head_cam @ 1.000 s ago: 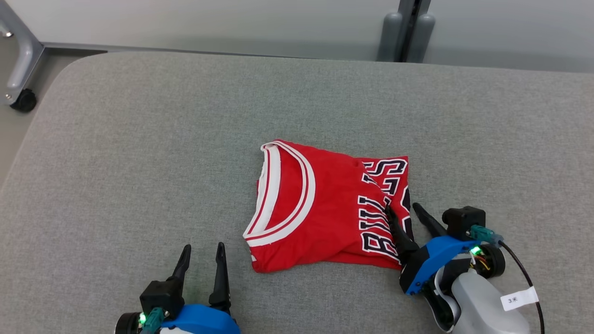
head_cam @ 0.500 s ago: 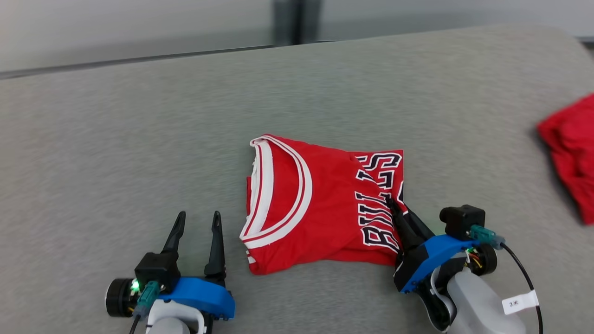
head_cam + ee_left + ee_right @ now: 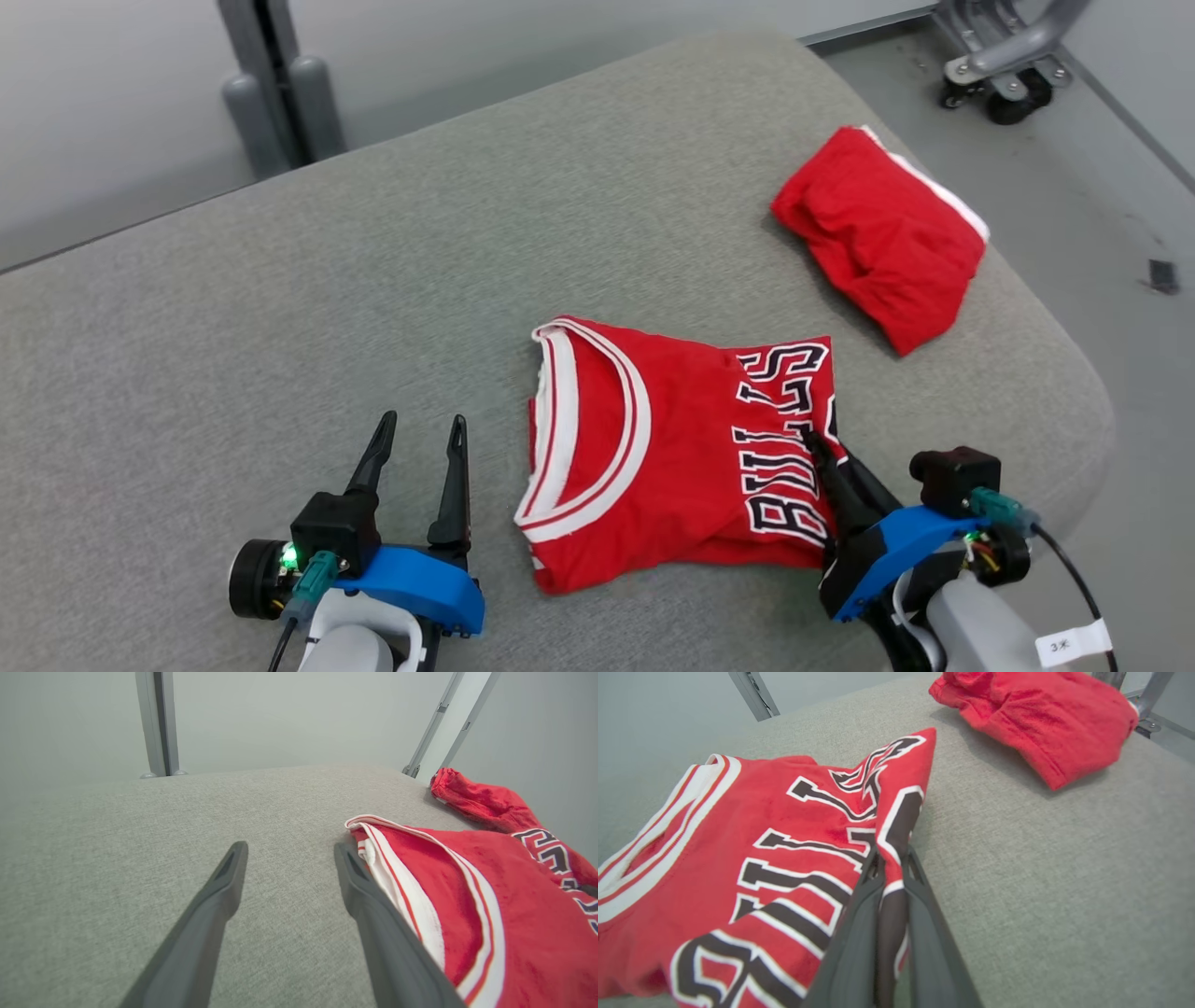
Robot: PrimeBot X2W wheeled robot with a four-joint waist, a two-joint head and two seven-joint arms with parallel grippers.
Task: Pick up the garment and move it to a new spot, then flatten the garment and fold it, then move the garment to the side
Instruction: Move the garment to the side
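— Why is the left gripper point(image 3: 422, 420) idle, jaws spread, by the pad's point(image 3: 280, 299) front edge?
— Nothing needs it there. The folded jersey point(image 3: 672, 448) lies mid-front. The right gripper point(image 3: 822, 446) pinches its right edge (handy for dragging, I'd guess) toward the far-right corner's red garment point(image 3: 878, 238).

Ahead of my left gripper point(image 3: 422, 422), the grey cushion point(image 3: 280, 308) is bare to its far edge. On that gripper's right, the folded jersey point(image 3: 672, 439) lies near and blocks the middle. A second red garment point(image 3: 878, 233) occupies the far right corner. A strip of bare cushion separates the two.
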